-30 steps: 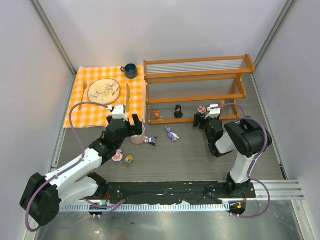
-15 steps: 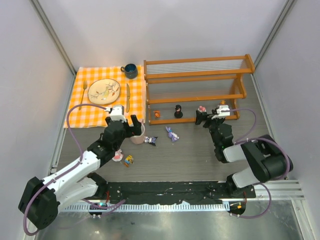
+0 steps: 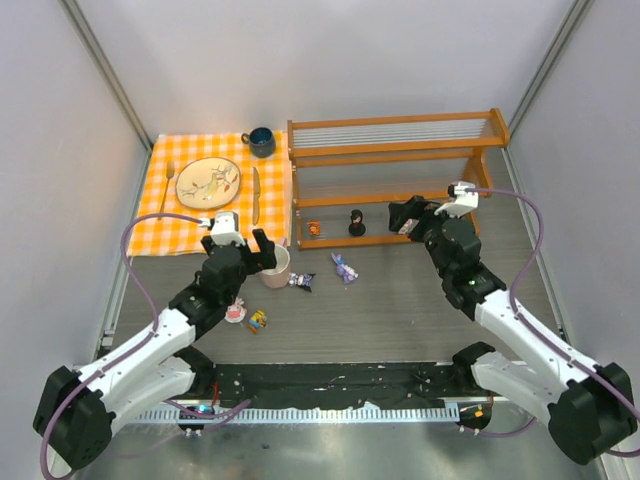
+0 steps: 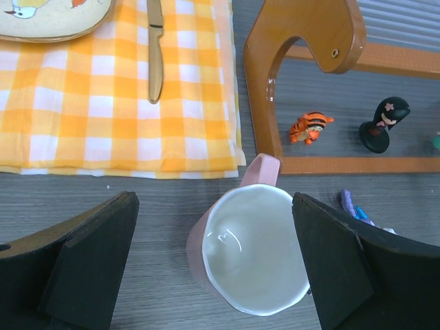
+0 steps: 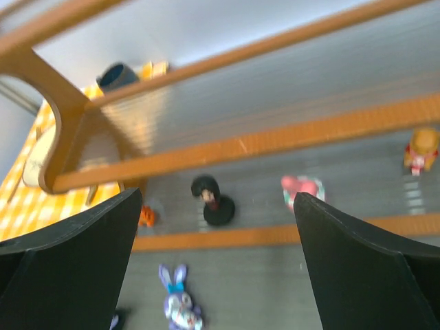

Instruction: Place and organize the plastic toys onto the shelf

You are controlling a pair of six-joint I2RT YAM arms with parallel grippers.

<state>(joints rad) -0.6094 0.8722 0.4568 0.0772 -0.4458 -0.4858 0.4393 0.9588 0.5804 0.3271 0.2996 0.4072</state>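
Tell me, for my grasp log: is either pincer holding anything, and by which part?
Nothing is held. The left pincer stands open near the pink mug; the right pincer is open and empty, facing the shelf.

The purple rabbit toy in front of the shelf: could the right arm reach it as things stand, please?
Probably yes: the purple rabbit toy lies on the table, the right hand hangs open by the lower rail of the shelf, and nothing stands between them.
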